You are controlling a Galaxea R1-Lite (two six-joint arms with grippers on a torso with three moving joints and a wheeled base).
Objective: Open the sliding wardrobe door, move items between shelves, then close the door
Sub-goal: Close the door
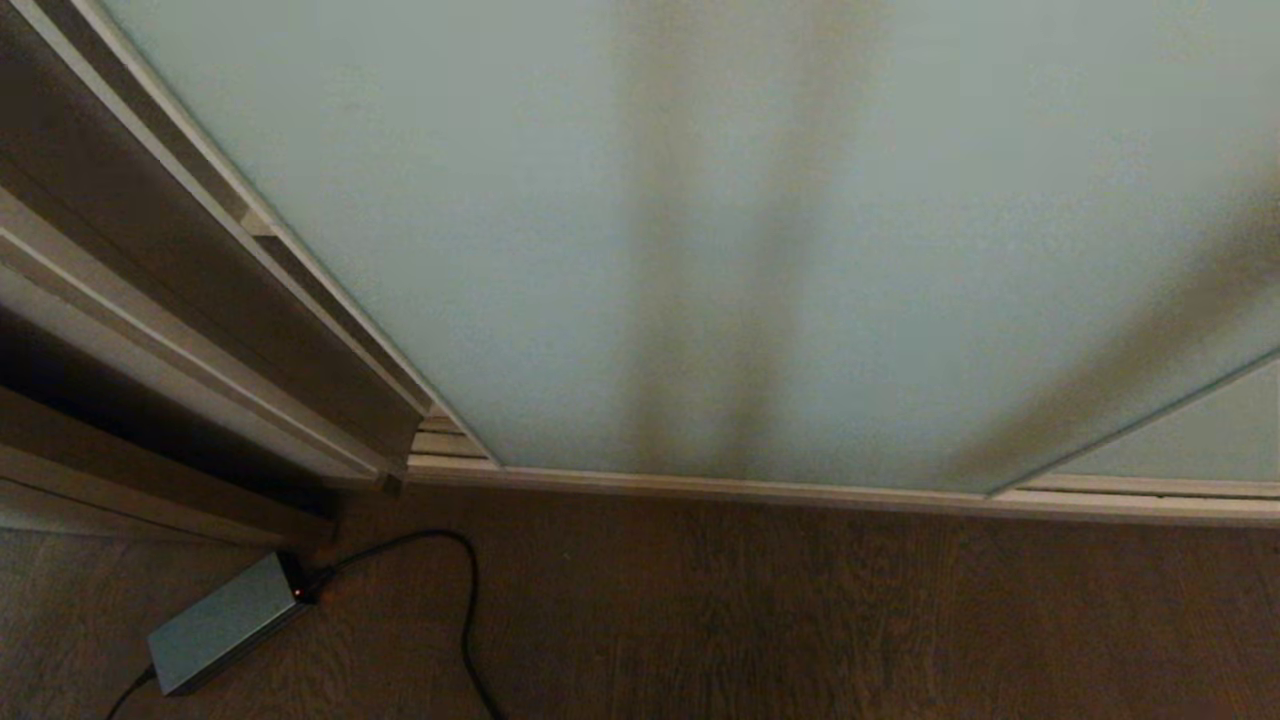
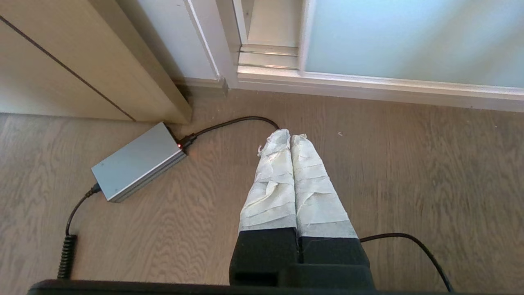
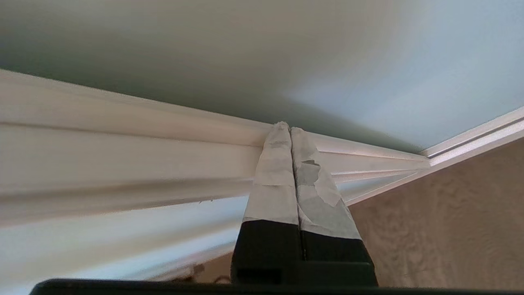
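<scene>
The right gripper [image 3: 290, 130], fingers pressed together and empty, points at the sliding wardrobe door [image 3: 254, 61] frame. The left gripper [image 2: 290, 137] hangs closed and empty above the floor [image 2: 409, 172], near a grey power brick [image 2: 137, 168].

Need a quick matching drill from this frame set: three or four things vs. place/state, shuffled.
Things:
1. sliding wardrobe door
2. power brick
3. left claw
4. right claw

Places/states:
A. shut, tips at the off-white door frame
B. frosted pale glass, covering the wardrobe front
C. shut, above bare wooden floor
D. lying on the floor, red light lit, cable plugged in

Pairs: 1-B, 2-D, 3-C, 4-A
</scene>
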